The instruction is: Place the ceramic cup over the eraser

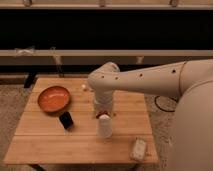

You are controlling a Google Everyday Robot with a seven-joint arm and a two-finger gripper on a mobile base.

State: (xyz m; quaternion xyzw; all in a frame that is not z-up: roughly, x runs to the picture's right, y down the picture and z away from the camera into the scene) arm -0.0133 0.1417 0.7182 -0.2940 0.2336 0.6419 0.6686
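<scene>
The ceramic cup (104,127) is small, white and tapered. It stands near the middle front of the wooden table (45,145). The eraser (66,120) is a small black block to the cup's left, just below the orange bowl, apart from the cup. My gripper (103,112) hangs down from the arm's wrist directly above and behind the cup, close to its top. I cannot tell whether it touches the cup.
An orange bowl (54,98) sits at the table's left. A reddish-brown item (101,114) peeks out behind the cup. A white box (138,149) lies at the front right corner. A small pale object (84,87) lies at the back. A dark shelf runs behind the table.
</scene>
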